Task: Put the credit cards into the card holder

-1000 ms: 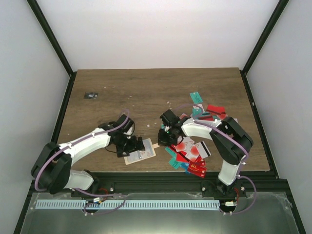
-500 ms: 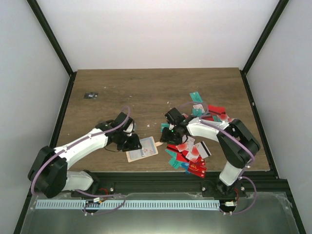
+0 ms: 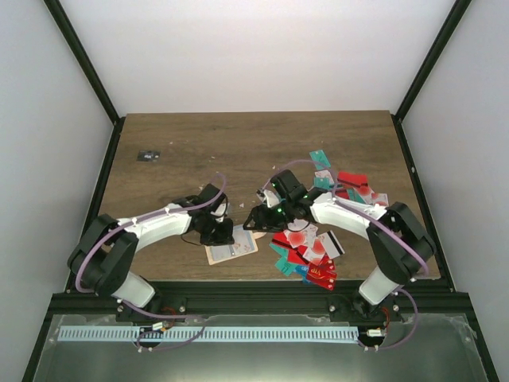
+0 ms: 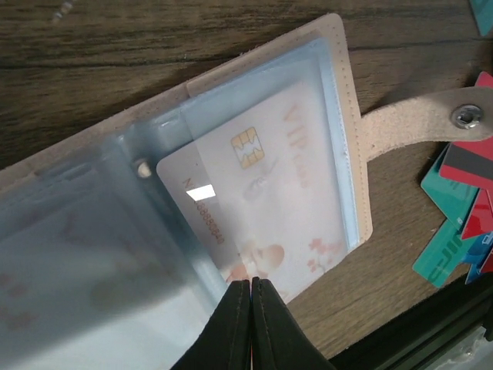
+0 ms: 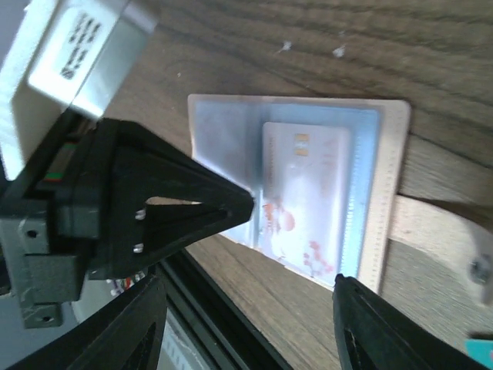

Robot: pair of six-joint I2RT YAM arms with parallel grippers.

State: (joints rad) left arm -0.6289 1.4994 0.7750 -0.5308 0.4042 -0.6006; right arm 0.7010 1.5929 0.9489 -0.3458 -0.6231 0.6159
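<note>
Obs: tan card holder (image 3: 231, 251) lies open near the front edge of the desk (image 3: 238, 143), clear pockets up, snap tab toward the card heap. One white card (image 4: 269, 200) with a gold chip sits in a pocket. On the left gripper (image 4: 251, 289), jaws are together, pinching a clear pocket leaf. On the right gripper (image 5: 246, 285), jaws are wide apart above the holder. The loose cards (image 3: 318, 259), red, teal and white, are heaped just to the right. Desk is dark wood grain. White walls (image 3: 254, 56), black frame (image 3: 79, 56).
</note>
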